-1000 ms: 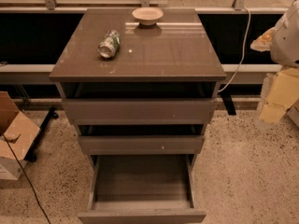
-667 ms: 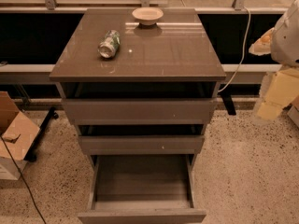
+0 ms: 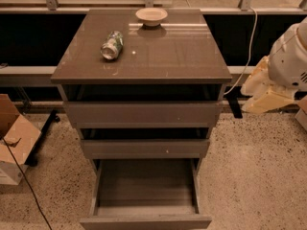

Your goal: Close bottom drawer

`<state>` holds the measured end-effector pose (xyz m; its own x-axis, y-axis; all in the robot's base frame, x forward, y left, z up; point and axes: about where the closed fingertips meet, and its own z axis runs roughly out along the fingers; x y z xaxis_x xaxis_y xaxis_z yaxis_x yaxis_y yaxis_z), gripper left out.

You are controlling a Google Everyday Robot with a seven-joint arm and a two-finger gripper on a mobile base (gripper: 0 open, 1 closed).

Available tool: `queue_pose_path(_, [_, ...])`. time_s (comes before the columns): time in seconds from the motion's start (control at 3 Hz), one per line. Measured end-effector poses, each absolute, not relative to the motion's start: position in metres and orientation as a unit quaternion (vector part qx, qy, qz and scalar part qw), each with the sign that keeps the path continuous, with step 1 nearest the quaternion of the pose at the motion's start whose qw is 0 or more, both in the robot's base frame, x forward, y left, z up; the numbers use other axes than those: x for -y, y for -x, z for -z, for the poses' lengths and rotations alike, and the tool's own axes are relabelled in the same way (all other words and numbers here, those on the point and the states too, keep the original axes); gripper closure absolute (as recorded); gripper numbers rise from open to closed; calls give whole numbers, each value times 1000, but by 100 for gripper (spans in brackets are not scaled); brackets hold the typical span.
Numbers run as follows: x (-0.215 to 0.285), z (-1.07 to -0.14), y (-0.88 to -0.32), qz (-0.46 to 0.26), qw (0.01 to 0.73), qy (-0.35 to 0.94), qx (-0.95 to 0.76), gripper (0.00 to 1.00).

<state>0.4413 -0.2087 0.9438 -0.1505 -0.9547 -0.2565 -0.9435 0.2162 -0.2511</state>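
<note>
Speckled floor (image 3: 249, 176), cabinet (image 3: 144, 61) with can (image 3: 112, 45) on its surface. Bottom drawer (image 3: 146, 186) pulled out, plain grey, flat front. Well apart from gripper (image 3: 263, 89) at right edge; it's partly open, closing.

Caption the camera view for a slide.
Bottom drawer open; arm at right, gripper in view; can, bowl on cabinet.

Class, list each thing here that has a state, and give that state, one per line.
bottom drawer: pulled out, empty
middle drawer: pushed in
top drawer: pushed in
can: lying on its side
bowl: upright
cardboard box: flaps open
gripper: right of the cabinet, clear of the drawers
</note>
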Motion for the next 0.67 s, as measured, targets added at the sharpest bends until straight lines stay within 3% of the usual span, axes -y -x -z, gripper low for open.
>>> queue_pose_path(0.33, [205,-914,-445,0,192,637,-747,84])
queue_pose_path(0.67, [205,-878,-456,-15,217,641,-736,100])
